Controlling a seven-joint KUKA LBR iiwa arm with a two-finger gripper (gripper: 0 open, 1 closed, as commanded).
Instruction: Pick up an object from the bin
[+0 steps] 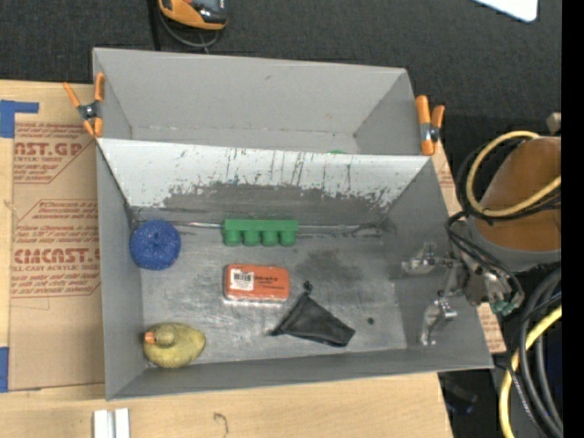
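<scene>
Grey metal bin [255, 108] seen from above, with five loose things on its floor. The claw [429, 295] hangs by the bin's right wall, its two metal fingers spread apart with nothing between them. Nearest to it, near the centre, lies a black wedge [315, 322]. It looks like soft, limp fabric that would likely crumple, so its raised peak seems the best place to pinch. Just beside it to the left sits an orange block [256, 284], seemingly stiff and light, best gripped across its short sides. A green brick [261, 233], blue ball [155, 245] and yellow duck [175, 345] lie further left.
</scene>
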